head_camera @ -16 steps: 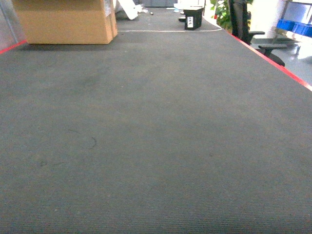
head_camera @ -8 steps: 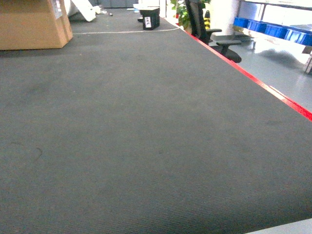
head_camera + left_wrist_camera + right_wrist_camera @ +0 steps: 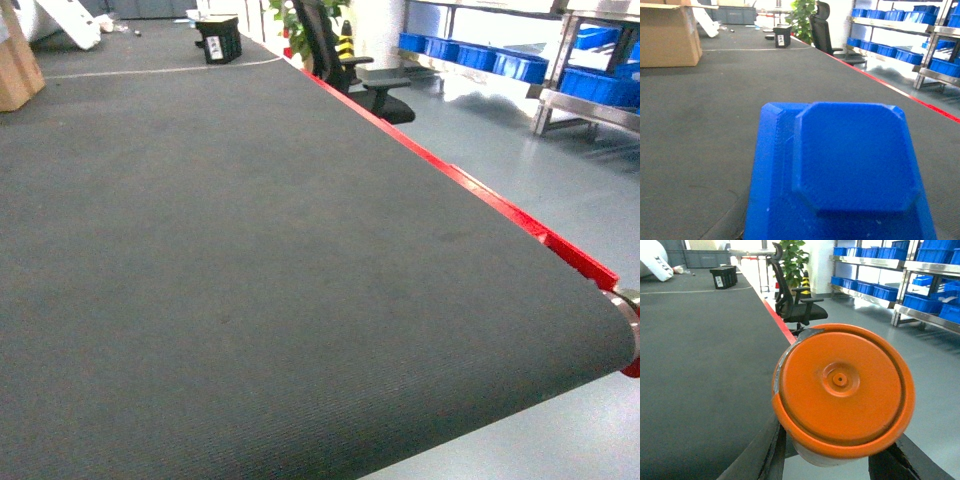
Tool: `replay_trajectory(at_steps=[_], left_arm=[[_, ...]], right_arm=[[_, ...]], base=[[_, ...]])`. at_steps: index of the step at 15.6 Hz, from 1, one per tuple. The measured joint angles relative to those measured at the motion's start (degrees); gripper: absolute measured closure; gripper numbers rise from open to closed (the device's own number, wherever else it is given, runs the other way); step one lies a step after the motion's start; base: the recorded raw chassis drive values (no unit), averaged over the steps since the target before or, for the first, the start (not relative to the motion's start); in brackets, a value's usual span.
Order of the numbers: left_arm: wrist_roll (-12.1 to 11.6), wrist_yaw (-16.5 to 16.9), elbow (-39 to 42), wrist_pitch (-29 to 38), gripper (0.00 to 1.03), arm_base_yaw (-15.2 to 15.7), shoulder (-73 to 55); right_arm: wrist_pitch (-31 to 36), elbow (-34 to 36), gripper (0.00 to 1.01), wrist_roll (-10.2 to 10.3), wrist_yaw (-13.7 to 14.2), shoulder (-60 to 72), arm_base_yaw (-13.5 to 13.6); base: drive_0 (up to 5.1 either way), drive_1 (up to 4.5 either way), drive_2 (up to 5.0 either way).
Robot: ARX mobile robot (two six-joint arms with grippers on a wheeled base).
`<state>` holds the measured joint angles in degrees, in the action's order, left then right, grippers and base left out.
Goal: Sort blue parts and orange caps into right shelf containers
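A blue part (image 3: pixel 840 170), a flat slab with a raised octagonal face, fills the lower left wrist view and hangs above the dark conveyor belt. It hides my left gripper's fingers. An orange cap (image 3: pixel 842 390) on a pale body sits between the dark fingers (image 3: pixel 774 452) of my right gripper (image 3: pixel 837 462), which is shut on it. The right shelf containers, bright-blue crates (image 3: pixel 470 55), line metal racks at the far right, and the same crates (image 3: pixel 875 290) appear in the right wrist view. Neither gripper appears in the head view.
The dark conveyor belt ends at a red edge strip (image 3: pixel 480 195), with grey floor beyond it. A black office chair (image 3: pixel 340 60) and a plant stand between the belt and the racks. A cardboard box (image 3: pixel 667 35) and a small black crate (image 3: pixel 222 40) sit at the far end.
The head view has swung to the right. The cardboard box has slid to the left edge, and more of the red strip, grey floor and blue crates has come into view.
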<state>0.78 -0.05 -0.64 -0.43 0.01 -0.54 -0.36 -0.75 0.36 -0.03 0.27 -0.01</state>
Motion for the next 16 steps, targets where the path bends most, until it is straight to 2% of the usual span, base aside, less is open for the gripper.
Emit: replay_trajectory(at_steps=[16], left_arm=[[0.0,0.02,0.0,0.0,0.61,0.0,0.0]], right_arm=[[0.0,0.0,0.61,0.02,0.0,0.0,0.0]], base=[[-1.6,-1.56,-1.6]])
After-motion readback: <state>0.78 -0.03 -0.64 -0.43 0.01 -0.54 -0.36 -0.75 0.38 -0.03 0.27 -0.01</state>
